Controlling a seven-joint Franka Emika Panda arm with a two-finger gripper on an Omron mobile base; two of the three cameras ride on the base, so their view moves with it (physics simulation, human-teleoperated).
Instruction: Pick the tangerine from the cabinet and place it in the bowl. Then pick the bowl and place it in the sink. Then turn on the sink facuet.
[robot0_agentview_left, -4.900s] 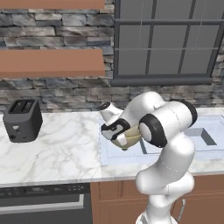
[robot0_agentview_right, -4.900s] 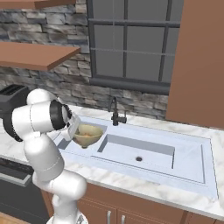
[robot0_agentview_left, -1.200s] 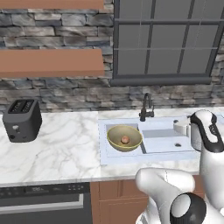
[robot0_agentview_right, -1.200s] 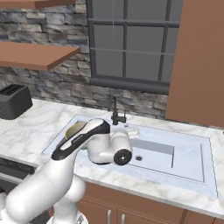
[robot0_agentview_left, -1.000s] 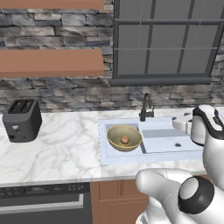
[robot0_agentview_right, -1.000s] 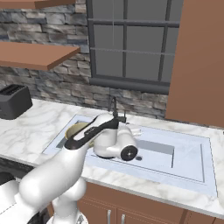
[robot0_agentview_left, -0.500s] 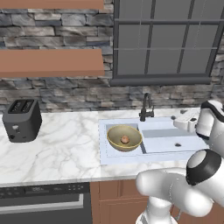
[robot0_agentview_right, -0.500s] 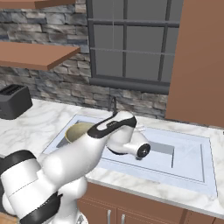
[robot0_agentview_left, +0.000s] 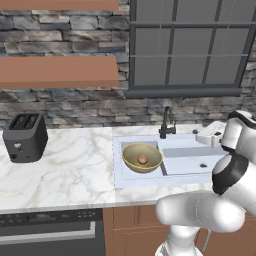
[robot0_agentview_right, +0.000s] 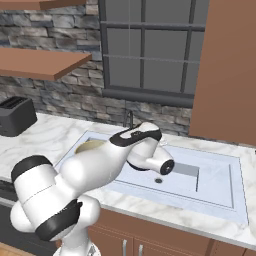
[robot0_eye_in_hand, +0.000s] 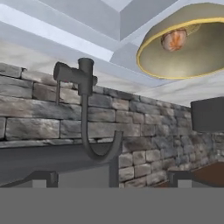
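Left base view: small orange-brown tangerine (robot0_agentview_left: 143, 159) lies inside the wide gold-olive bowl (robot0_agentview_left: 134, 153), which sits at the left end of the pale rectangular sink (robot0_agentview_left: 187, 161). Only the faucet step remains. Hand (robot0_eye_in_hand: 111, 178) is empty, fingers apart, inverted, aimed at the slim black gooseneck faucet (robot0_eye_in_hand: 85, 113). Next: close in on its lever and push it.

Black toaster (robot0_agentview_left: 25, 136) on marble counter (robot0_agentview_left: 70, 170) (beneath brown shelves (robot0_agentview_left: 57, 71)).
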